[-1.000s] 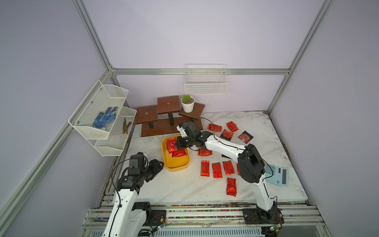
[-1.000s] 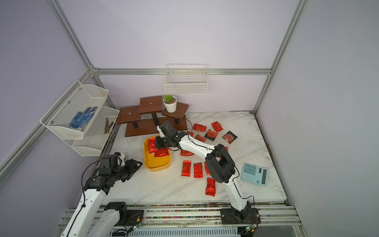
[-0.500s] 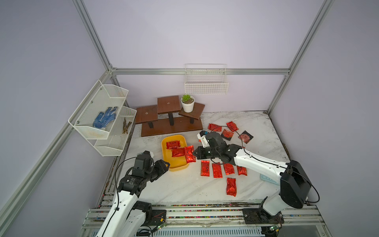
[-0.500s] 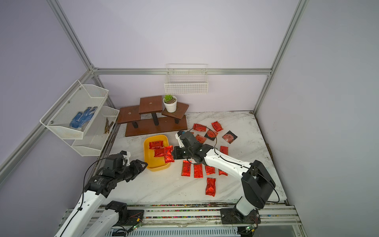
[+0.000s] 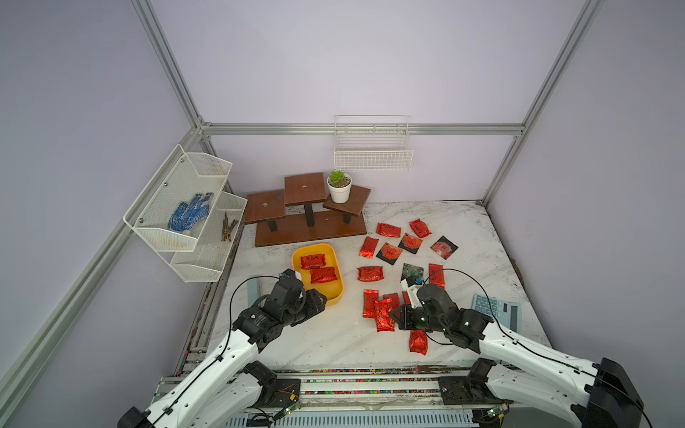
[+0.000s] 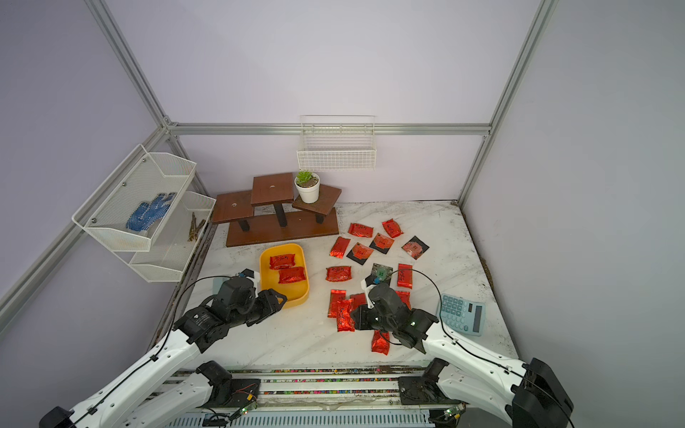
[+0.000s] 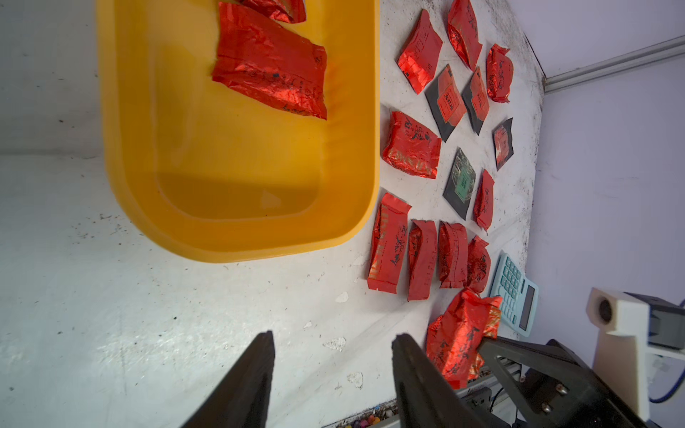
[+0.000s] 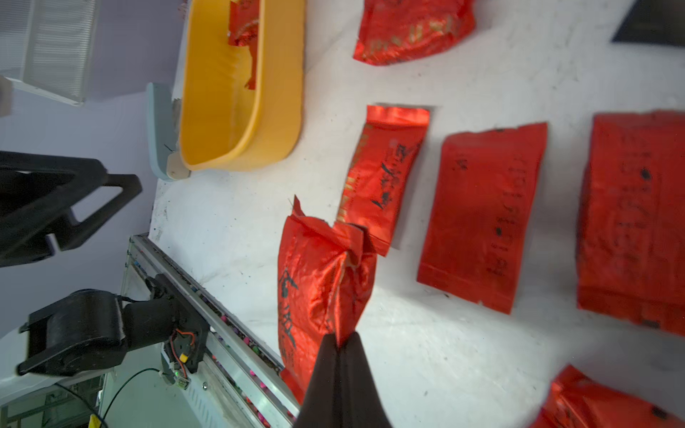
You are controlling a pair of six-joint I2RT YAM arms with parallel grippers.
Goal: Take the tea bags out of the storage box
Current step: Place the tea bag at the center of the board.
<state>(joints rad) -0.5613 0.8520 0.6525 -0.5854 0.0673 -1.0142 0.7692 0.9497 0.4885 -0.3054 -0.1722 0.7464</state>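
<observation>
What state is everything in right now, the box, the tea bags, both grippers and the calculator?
storage box: upright on the table, two tea bags lying inside.
right gripper: shut on held tea bag.
held tea bag: crumpled, pinched at one end.
left gripper: open, empty.
other tea bags: lying flat on the table.
calculator: face up.

2 red tea bags (image 6: 282, 261) sitting in the yellow storage box (image 6: 296, 301), far end, side by side. left gripper (image 6: 278, 299) is right by the box's near-left corner, nothing in it afaict. right gripper (image 6: 356, 318) has another red tea bag (image 6: 344, 315) at its tip, overlapping the row of bags (image 6: 336, 302) laid out on the surface (image 6: 296, 333). rest are scattered further back w/ a few black packets (image 6: 361, 252), pale blue calculator (image 6: 462, 314) off to the right.
</observation>
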